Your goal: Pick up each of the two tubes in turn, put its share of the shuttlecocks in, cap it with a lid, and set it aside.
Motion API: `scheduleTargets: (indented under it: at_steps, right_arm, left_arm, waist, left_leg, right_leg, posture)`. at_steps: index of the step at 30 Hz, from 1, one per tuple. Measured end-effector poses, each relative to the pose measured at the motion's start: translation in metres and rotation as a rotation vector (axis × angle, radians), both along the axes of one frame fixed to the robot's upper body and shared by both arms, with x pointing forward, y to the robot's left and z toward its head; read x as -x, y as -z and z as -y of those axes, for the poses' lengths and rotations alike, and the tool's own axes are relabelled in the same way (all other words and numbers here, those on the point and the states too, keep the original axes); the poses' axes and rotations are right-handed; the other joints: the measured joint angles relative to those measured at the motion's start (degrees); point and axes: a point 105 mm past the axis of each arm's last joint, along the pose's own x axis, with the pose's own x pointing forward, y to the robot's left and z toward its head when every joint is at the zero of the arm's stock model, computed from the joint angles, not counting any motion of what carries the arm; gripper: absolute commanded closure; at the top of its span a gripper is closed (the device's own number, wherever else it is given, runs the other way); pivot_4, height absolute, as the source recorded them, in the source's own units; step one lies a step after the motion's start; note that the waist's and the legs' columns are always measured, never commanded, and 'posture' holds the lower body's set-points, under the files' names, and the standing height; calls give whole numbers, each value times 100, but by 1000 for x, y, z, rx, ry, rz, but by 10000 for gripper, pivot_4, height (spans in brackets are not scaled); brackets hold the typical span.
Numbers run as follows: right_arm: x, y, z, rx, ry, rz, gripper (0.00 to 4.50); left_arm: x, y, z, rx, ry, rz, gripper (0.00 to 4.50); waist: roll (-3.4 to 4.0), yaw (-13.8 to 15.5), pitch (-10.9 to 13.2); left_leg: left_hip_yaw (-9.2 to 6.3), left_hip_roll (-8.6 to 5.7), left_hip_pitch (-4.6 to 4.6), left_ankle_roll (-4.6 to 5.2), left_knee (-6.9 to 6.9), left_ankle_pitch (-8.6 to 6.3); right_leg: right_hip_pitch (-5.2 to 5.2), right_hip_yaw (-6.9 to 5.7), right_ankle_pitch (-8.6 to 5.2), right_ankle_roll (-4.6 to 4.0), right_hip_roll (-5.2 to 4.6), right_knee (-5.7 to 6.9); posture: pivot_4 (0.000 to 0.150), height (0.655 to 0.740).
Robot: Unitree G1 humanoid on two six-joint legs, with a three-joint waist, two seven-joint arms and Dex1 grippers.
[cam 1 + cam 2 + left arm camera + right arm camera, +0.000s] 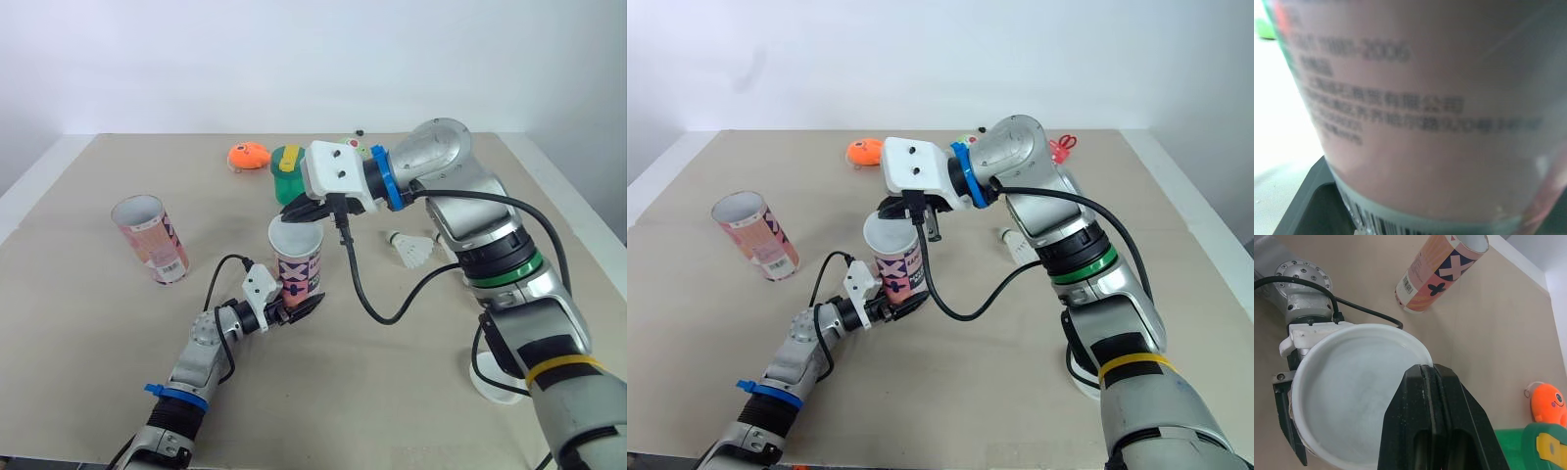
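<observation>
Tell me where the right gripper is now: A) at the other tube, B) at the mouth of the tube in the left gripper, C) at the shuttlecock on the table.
B: the right gripper sits at the mouth of the tube held by the left gripper, well apart from the shuttlecock and the other tube.

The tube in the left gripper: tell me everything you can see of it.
The tube is a short cardboard-looking cylinder, pink with white and dark print, small text and a barcode near its base. It is upright over the middle of the table, top covered by a white lid. The left gripper clamps its lower part. The right gripper, fingers closed, has its tips at the rim's far edge. Whether anything lies inside, I cannot tell.
</observation>
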Motion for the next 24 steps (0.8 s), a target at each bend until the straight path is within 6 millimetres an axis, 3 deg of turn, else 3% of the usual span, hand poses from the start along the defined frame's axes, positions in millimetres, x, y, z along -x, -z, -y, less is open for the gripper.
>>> scheduleTargets:
  at_steps: [24]
  right_arm:
    - [-1, 8, -2, 41, -14, 38, 44473]
  left_arm:
    - [0, 0, 1, 1, 1, -1, 11292]
  waist:
    - [0, 0, 0]
  left_leg:
    - [-2, -13, 1, 0, 0, 0]
  right_leg:
    - [2, -4, -2, 6, -14, 0]
  posture:
    - [1500, 7400]
